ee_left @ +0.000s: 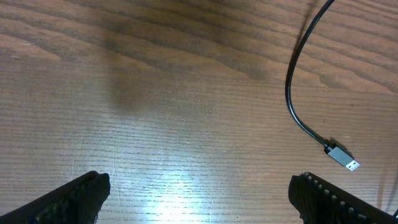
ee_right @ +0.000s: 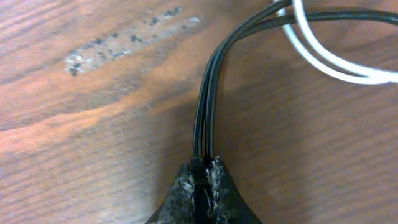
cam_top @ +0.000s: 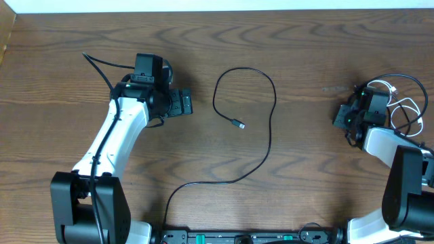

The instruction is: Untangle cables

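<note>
One black cable lies loose in a big loop at the table's middle, its silver plug free at the loop's inner end. My left gripper stands open to the left of it, holding nothing. In the left wrist view the plug lies just ahead of the right finger. At the right, a white cable and black cables lie looped together. My right gripper is shut on two black strands side by side. The white cable crosses them just beyond.
The wooden table has a scuffed pale mark ahead and left of the right gripper. A thicker black wire runs off the left arm. The arm bases stand at the near edge.
</note>
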Motion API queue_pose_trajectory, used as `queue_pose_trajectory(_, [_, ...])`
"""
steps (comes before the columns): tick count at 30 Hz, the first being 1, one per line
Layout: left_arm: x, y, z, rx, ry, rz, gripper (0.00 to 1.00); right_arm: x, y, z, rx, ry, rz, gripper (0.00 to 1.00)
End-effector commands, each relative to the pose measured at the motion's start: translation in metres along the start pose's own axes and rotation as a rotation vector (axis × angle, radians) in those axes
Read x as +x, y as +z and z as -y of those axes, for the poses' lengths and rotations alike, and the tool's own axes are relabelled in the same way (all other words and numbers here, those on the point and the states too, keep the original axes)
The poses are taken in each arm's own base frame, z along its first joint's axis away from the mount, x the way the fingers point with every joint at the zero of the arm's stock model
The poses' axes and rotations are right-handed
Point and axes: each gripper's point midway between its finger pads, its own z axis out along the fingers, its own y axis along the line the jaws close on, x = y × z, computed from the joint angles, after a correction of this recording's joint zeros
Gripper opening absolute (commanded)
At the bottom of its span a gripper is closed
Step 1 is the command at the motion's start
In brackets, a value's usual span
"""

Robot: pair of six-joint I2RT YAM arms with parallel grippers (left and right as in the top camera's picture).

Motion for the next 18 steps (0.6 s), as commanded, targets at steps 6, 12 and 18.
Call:
queue_pose_trajectory(6, [-0.002,0.000,0.002,0.011,-0.001,0.000,0.98,0.015,0.010,-0.006,-0.044,-0.015,-0.038,0.16])
queue_pose_trajectory(12, [-0.001,0.000,0.002,0.011,-0.001,-0.001,0.98,0.015,0.010,-0.009,-0.062,-0.008,-0.041,0.37])
queue_pose_trajectory(18, [-0.002,0.000,0.002,0.011,-0.001,0.000,0.98,0.004,-0.005,-0.015,-0.089,-0.011,-0.015,0.69])
